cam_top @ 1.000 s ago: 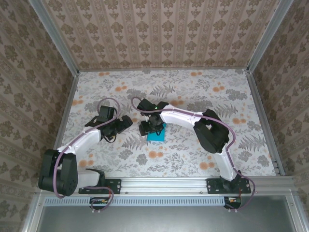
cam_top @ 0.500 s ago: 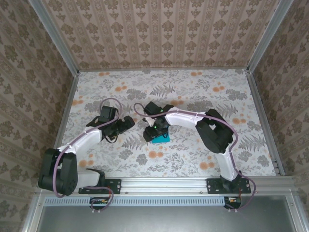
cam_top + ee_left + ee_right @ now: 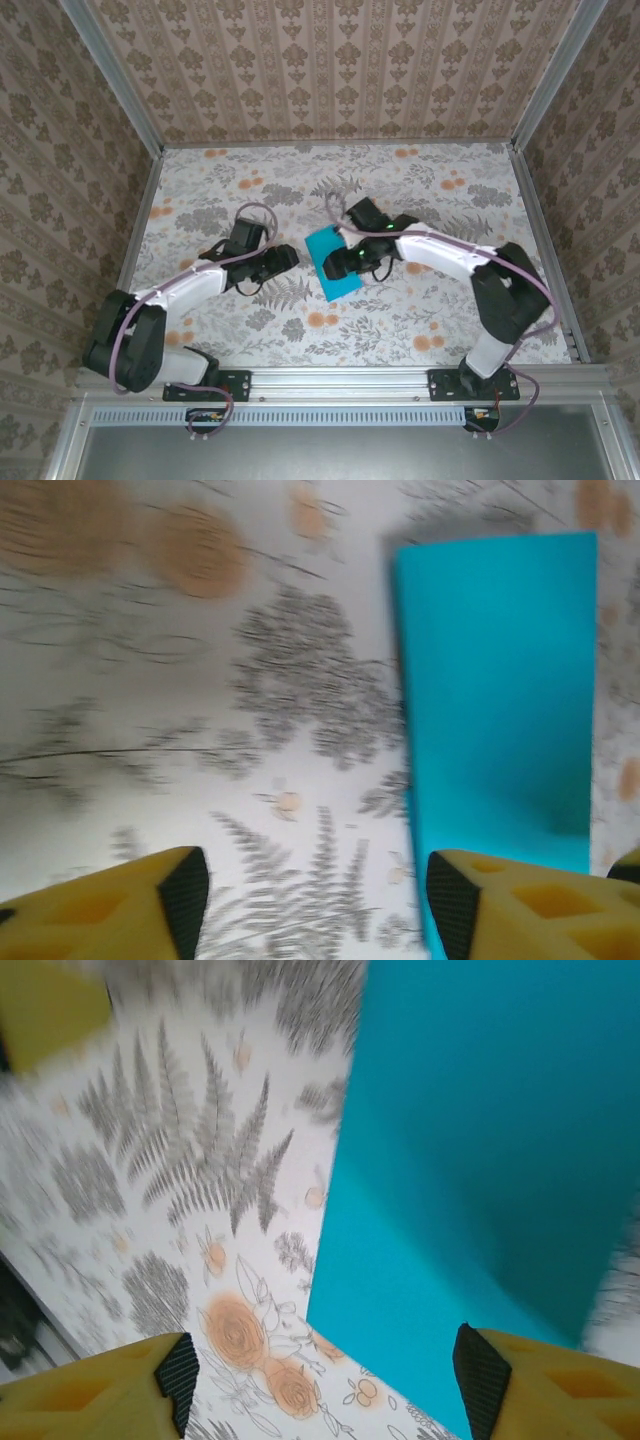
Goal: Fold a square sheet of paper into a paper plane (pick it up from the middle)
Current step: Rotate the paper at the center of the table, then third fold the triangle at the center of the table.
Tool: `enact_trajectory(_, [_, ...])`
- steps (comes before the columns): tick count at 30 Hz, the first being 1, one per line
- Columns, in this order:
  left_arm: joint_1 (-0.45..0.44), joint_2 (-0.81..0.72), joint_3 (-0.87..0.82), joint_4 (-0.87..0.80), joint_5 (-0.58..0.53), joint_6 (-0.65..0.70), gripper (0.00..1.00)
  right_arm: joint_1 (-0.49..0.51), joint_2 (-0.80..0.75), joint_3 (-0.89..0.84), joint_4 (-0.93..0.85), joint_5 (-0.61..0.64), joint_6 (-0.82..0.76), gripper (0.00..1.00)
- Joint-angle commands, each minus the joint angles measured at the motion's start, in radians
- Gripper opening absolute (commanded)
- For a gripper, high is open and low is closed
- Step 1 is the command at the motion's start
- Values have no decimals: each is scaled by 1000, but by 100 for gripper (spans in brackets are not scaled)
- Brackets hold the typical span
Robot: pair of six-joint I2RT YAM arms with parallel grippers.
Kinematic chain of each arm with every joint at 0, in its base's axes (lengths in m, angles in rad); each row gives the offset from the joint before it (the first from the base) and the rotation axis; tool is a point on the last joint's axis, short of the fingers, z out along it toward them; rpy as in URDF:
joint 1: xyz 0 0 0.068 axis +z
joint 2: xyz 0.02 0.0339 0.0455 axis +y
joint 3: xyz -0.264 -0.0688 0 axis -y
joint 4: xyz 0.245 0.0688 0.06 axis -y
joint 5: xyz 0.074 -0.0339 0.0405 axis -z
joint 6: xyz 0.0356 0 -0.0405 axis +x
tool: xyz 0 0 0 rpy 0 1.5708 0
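The paper plane (image 3: pixel 335 282), so far a flat teal strip, lies on the flowered surface (image 3: pixel 430 190) between the arms. The left gripper (image 3: pixel 288 260) gapes just beside its edge. The right gripper (image 3: pixel 348 263) hangs wide above it, empty. It looks light, thin and easily creased, so I'd pinch it mid-length.

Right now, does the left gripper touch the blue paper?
No. In the left wrist view one finger of the left gripper overlaps the blue paper, but it isn't touching it, though its exact height is unclear.
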Motion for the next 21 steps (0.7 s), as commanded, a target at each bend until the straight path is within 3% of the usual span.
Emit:
enact_trajectory(1, [-66,53,61,109,55,-9,58,-91,-69,-107,136,-83,158,76])
enact_trajectory(9, [-165,218,141,181,76,-36,34,-203,-67,-233,234,-272,175,77])
enact_trajectory(21, [-180,285,157,197,77,-52,30,-200,2,-280,269,-351,174,66])
